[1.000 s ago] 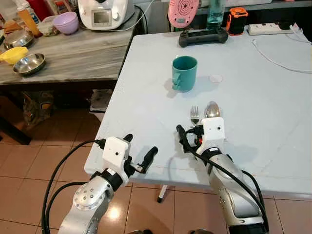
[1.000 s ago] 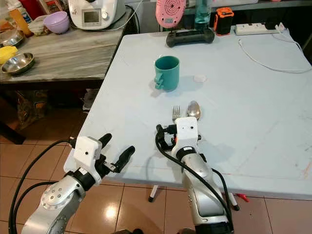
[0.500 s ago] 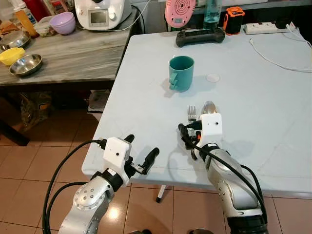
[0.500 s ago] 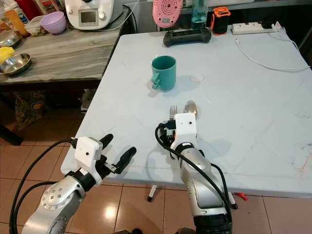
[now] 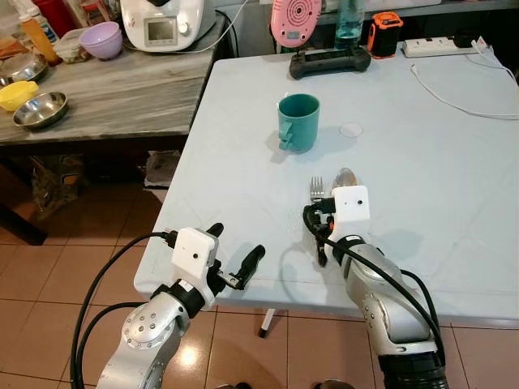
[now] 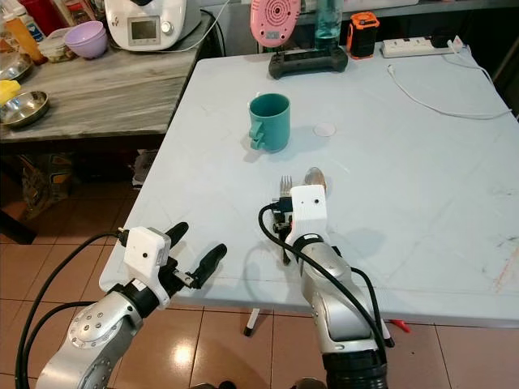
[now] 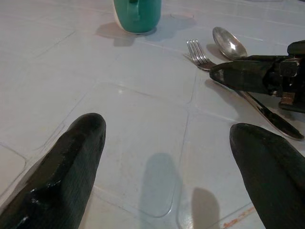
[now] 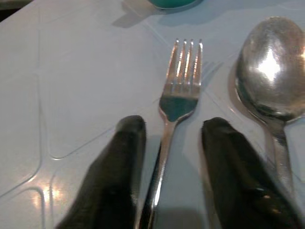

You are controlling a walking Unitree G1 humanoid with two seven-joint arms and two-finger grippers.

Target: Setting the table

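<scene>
The right gripper (image 8: 169,157) rests low on the pale blue surface (image 5: 454,162), its jaws parted with one black finger (image 8: 116,167) on each side of the fork (image 8: 177,100) handle, not clenched on it. The fork lies flat, tines toward 12 o'clock, with the spoon (image 8: 269,76) just beside it at 3 o'clock, bowl up and also pointing to 12. From the fork, the teal mug (image 5: 298,121) stands upright at 11 o'clock, well apart, its handle turned toward the near left. A small clear disc (image 5: 351,129) lies at the mug's 3 o'clock.

The left gripper (image 5: 235,255) hovers at the near left corner of the surface, jaws released and spread wide, holding nothing.

At the far edge, around 12 o'clock, sit a black handheld controller (image 5: 326,61), a pink round device (image 5: 296,19) and an orange-black gadget (image 5: 384,32); a white power strip (image 5: 438,45) and white cable (image 5: 454,85) lie toward 1 o'clock. At 10 o'clock a wooden counter (image 5: 122,93) carries a white appliance (image 5: 168,23), a purple bowl (image 5: 104,39) and steel bowls (image 5: 40,107).
</scene>
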